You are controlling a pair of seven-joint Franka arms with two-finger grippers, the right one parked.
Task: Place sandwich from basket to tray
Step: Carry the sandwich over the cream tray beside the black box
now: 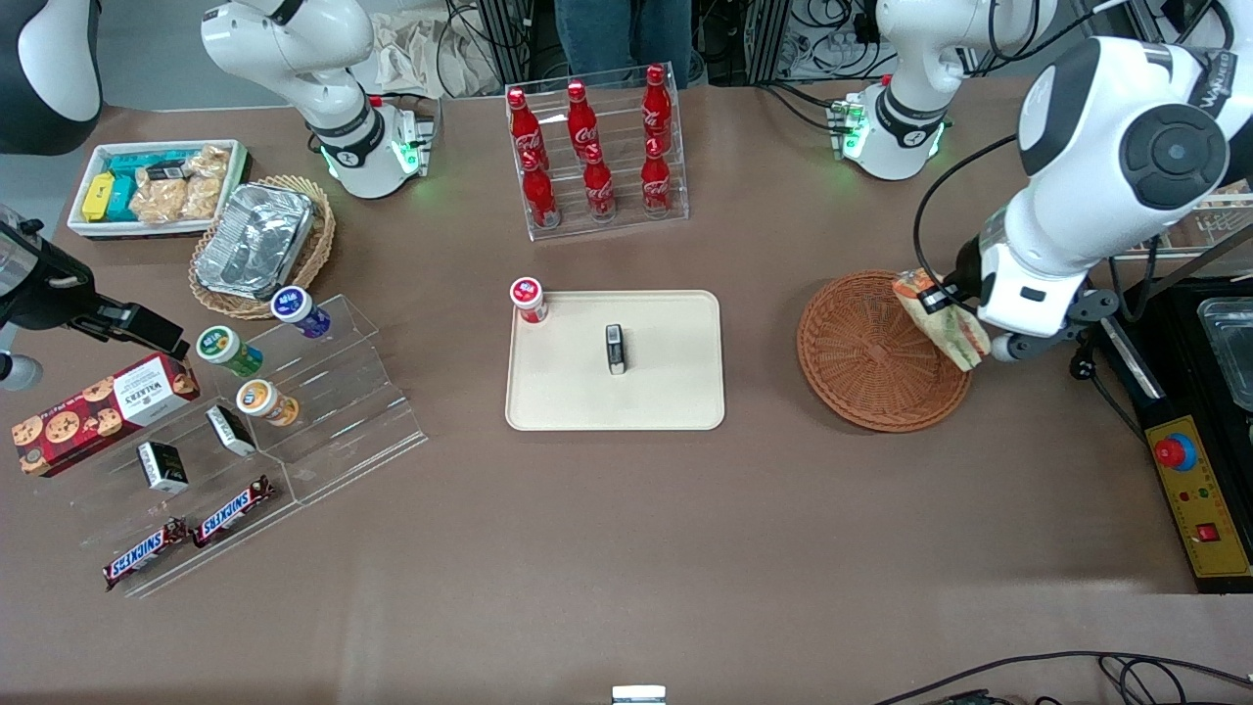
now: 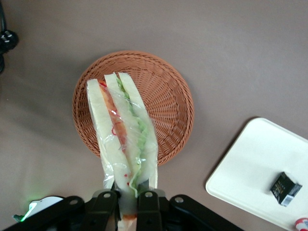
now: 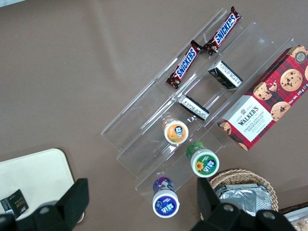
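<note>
Toward the parked arm's end of the table, well away from the gripper, a white bin of snacks (image 1: 157,188) sits beside a pale wicker basket holding a foil container (image 1: 255,238), and nearer the front camera a clear stepped stand (image 1: 323,392) carries small cups, dark packets and two Snickers bars (image 1: 186,539), with a Walkers cookie box (image 1: 103,411) alongside. Closer to the gripper, mid-table, stands a clear rack of red cola bottles (image 1: 592,157); nearer the camera than the rack lies the tray (image 1: 666,392), with a small red-capped cup (image 1: 529,299) at one corner and a small dark packet (image 1: 615,349) near its middle. The tray lies apart from the basket (image 1: 861,357), with bare table between them. The basket is just under the gripper and sits empty. The gripper (image 2: 129,196) hangs above the basket's rim on the working arm's side, its fingers (image 2: 148,202) clamped on one end of the sandwich (image 2: 122,130). In the wrist view the sandwich, in clear wrap, reaches out from the fingers over the basket, showing pale bread with red and green filling along its edge. In the front view it hangs tilted above the basket edge.
</note>
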